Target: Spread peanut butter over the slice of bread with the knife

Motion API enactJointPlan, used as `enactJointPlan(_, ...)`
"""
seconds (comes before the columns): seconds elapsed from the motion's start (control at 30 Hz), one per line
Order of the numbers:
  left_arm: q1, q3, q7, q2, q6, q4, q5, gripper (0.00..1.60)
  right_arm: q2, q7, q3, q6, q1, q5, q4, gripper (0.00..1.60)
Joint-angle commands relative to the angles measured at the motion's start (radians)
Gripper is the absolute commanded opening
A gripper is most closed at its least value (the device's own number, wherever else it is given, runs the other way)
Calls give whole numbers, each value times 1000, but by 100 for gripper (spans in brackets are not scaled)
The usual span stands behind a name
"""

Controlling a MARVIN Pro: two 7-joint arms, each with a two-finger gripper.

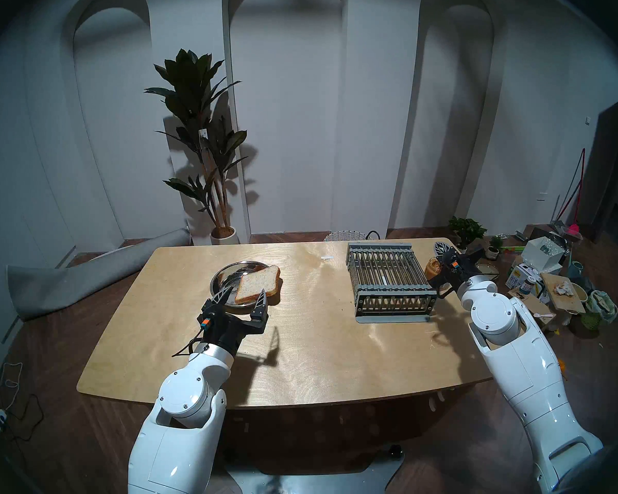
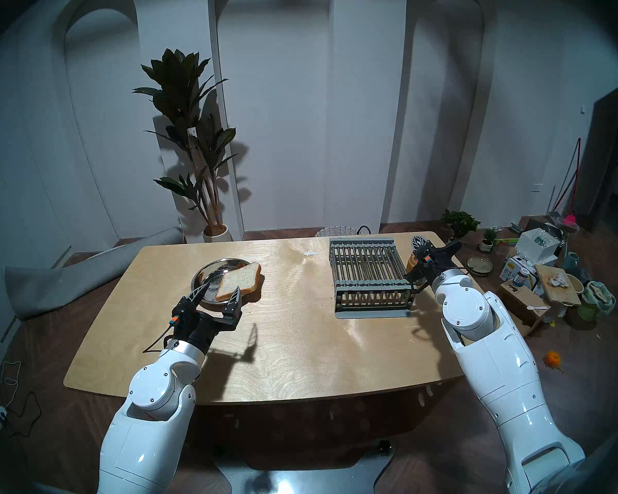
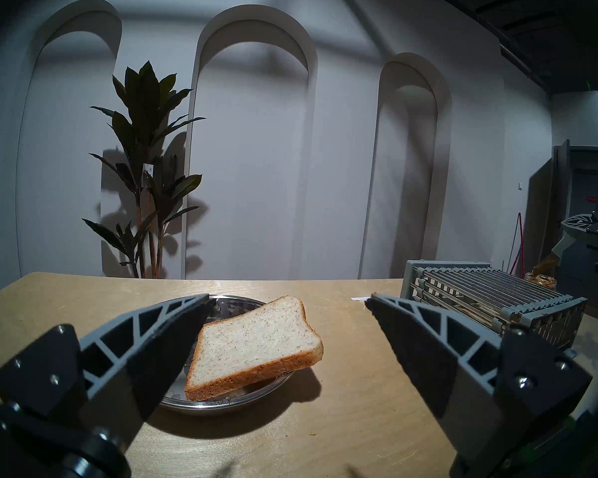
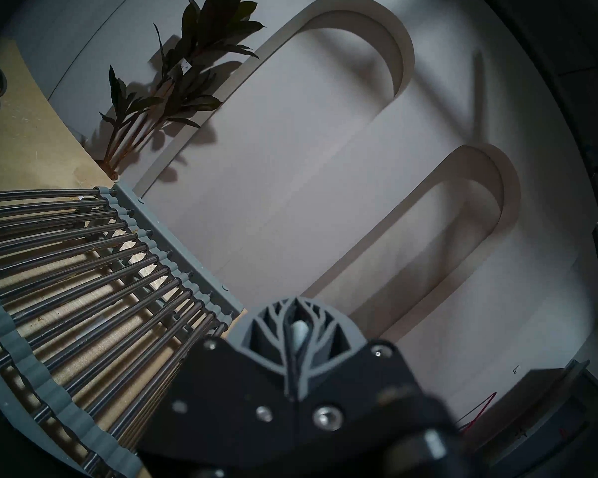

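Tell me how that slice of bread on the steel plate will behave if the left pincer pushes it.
The slice of bread looks soft and light, so it would probably slide or flex rather than resist. One corner overhangs the rim of the plate, so a push could tip it onto the table. The open left pincer may dent its crumb.

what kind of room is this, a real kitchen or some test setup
Probably a staged test room, not a kitchen: a lone wooden table before plain arched wall panels, a rolled-up grey carpet on the floor, and boxes and clutter piled at the right. No counters or sink show.
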Motion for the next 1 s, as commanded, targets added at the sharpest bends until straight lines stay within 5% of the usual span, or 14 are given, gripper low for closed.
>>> enactJointPlan(0.0, -14, -3, 0, 3, -3, -18, 2, 160, -8, 11, 13, 5, -19, 30, -84, 0)
enactJointPlan(0.27, -15, -7, -1, 5, -10, -29, 1, 160, -23, 32, 41, 17, -34, 90, -194, 0)
enactJointPlan(0.57, -18, -19, 0, 5, -14, -40, -1, 160, -70, 73, 65, 3, 34, 212, -298, 0)
enactJointPlan(0.97, -14, -52, 20, 9, -13, -48, 7, 160, -211, 139, -1, 175, 62, 458, -444, 0)
